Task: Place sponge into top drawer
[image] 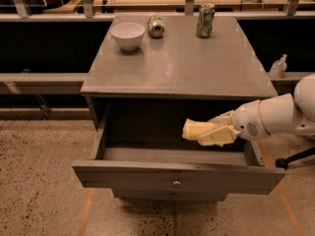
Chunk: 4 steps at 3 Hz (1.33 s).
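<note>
Sponge, pale yellow and wavy-edged, gripped at its right end and hanging in the air within the opening of the top drawer. Sits over the right half of the drawer floor, below the cabinet's front edge, and appears clear of the floor, walls and front panel.

Gripper reaching in over the drawer's right wall, its yellowish fingers clenched on the sponge, one above and one below (so close in colour to the foam that the exact line of contact cannot be told). White arm entering from the right edge of the view.

Top drawer pulled well out toward the viewer: grey, wide and shallow, with a small round knob centred on its front. Just beneath it, a strip of the lower drawer front.

On the grey cabinet top:
- White bowl, upright, near the far left corner.
- Silver can, lying on its side by the far edge, just right of the bowl.
- Green can, upright at the far edge, right of centre.

Small pump bottle on a ledge beyond the cabinet's right edge. Speckled floor around the base.
</note>
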Each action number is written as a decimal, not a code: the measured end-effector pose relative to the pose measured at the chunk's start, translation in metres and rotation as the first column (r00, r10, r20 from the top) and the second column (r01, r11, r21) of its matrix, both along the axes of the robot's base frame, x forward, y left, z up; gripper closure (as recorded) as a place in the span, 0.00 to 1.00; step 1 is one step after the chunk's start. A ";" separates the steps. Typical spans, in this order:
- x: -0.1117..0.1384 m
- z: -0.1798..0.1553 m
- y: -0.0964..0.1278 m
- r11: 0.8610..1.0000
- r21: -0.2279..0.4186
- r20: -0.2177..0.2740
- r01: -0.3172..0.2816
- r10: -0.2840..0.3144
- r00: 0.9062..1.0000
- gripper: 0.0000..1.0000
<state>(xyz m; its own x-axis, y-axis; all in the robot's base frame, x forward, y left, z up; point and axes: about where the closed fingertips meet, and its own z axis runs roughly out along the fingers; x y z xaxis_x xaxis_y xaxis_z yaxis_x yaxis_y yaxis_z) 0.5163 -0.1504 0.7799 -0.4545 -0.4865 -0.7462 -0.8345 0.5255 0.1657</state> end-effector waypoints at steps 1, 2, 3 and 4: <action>-0.001 -0.044 -0.010 0.999 0.021 -0.037 0.024 -0.023 0.999 1.00; 0.017 -0.090 -0.015 0.999 0.019 -0.069 0.034 -0.033 0.997 0.98; 0.039 -0.110 -0.018 0.998 -0.002 -0.077 0.060 -0.060 0.995 0.77; 0.047 -0.130 -0.013 0.998 -0.014 -0.078 0.061 -0.062 0.995 0.53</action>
<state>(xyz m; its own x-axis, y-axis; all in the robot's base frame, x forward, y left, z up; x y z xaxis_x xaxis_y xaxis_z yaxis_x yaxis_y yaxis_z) 0.5631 -0.1634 0.6499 -0.5410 -0.4638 -0.7016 -0.7851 0.5777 0.2234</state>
